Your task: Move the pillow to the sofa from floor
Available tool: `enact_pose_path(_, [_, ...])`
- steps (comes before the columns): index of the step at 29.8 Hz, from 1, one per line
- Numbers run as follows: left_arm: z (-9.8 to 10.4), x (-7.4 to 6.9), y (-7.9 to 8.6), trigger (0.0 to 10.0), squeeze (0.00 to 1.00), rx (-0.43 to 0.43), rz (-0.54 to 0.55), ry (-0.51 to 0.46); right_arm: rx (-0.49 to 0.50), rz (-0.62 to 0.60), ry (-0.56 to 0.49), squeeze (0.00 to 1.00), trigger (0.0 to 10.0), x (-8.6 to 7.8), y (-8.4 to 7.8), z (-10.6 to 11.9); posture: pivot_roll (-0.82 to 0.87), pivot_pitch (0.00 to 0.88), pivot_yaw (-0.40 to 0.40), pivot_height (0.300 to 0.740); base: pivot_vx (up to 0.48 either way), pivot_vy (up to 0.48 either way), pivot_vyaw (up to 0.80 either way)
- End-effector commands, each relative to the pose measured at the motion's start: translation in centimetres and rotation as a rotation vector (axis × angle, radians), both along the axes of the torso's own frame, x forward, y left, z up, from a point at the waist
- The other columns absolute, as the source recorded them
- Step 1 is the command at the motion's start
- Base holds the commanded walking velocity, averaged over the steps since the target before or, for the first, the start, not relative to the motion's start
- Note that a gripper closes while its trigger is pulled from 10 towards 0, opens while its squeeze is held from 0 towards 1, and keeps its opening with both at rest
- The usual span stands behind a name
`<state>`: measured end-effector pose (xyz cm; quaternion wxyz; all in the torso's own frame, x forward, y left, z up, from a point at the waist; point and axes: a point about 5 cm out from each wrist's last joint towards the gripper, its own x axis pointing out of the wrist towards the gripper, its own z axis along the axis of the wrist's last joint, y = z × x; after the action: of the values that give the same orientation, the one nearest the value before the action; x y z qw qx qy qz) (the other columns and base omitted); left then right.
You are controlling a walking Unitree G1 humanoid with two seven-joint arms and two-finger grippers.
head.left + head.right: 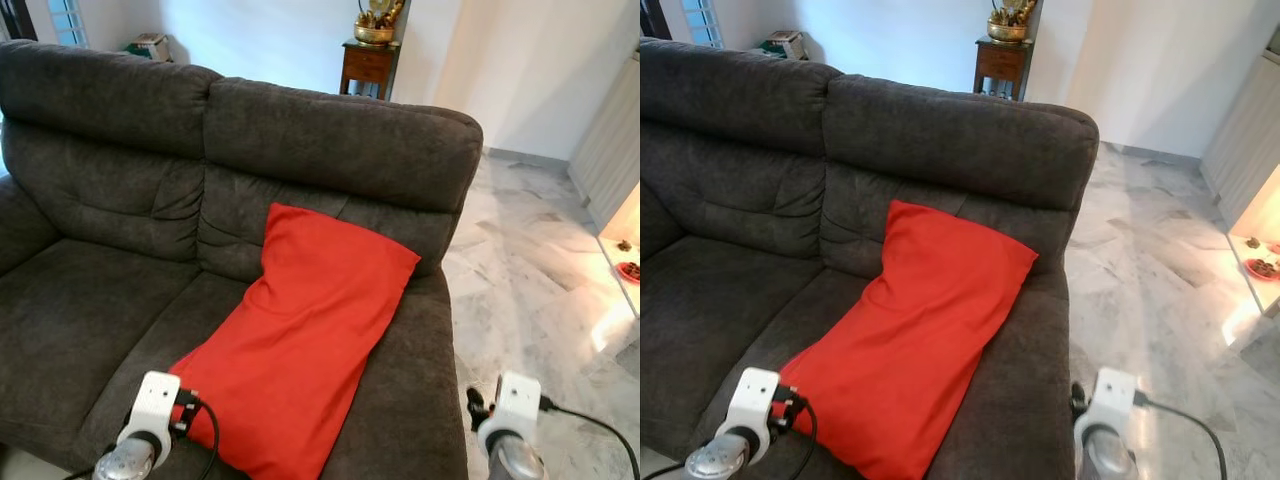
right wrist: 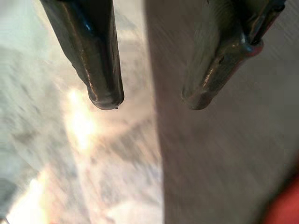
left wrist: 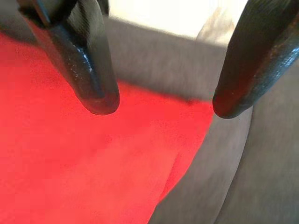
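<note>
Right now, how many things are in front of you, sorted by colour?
Red: 2, the pillow and the dish
Dark grey: 1, the sofa
Brown: 1, the side table
Gold: 1, the ornament
Total of these: 5

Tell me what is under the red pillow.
The red pillow lies on the dark grey sofa, across its right seat cushion, top end leaning on the backrest. Whatever lies beneath it is covered.
</note>
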<state>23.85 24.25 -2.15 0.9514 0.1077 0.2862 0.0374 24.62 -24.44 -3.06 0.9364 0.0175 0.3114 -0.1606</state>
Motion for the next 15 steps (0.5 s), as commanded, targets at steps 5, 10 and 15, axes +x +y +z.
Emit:
enact_pose_path(5, [-3.6, -4.3, -0.2, 10.0, 0.00, 0.008, 0.025, 0.156, 0.069, -0.275, 0.097, 0.00, 10.0, -4.6, -2.3, -2.3, 0.16, 0.000, -0.022, 0.740, 0.000, 0.000, 0.00])
enact_pose_path(10, [-4.9, -6.2, -0.5, 10.0, 0.00, 0.013, 0.032, 0.225, 0.023, -0.307, 0.177, 0.00, 10.0, -6.7, -3.1, -3.2, 0.16, 0.000, -0.018, 0.740, 0.000, 0.000, 0.00])
enact_pose_path(15, [-5.7, -7.7, -0.7, 10.0, 0.00, 0.010, 0.040, 0.261, 0.005, -0.434, 0.190, 0.00, 10.0, -8.5, -4.6, -3.4, 0.15, 0.000, -0.009, 0.740, 0.000, 0.000, 0.00])
